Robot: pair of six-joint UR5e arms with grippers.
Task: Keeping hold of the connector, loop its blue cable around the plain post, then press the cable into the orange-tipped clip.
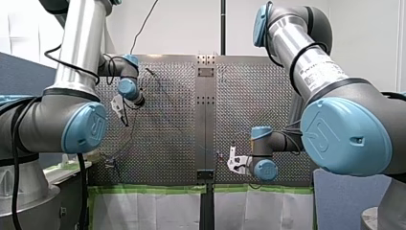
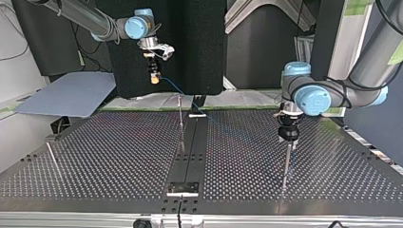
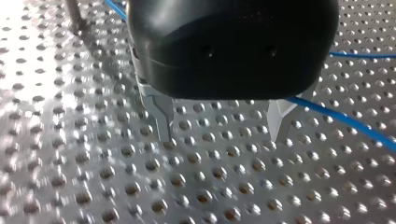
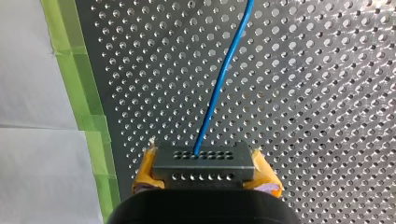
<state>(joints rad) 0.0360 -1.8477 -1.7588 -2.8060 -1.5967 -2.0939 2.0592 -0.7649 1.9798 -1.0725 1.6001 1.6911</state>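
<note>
1. Right gripper (image 2: 154,77): raised above the far edge of the table (image 2: 119,156) in the top view. Its yellow pads (image 4: 145,169) are clamped on the dark connector (image 4: 203,161).
2. Blue cable (image 4: 223,79): leaves the connector's face and runs out over the perforated plate.
3. Left gripper (image 3: 219,135): metal fingers (image 3: 159,116) spread wide, nothing between them. The cable passes just beside one finger.
4. Top view: a thin post (image 2: 286,164) stands directly below the left gripper; contact cannot be told.

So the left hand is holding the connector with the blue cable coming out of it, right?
No. The right hand holds the connector, with the blue cable coming out of it, as the right wrist view shows.
</note>
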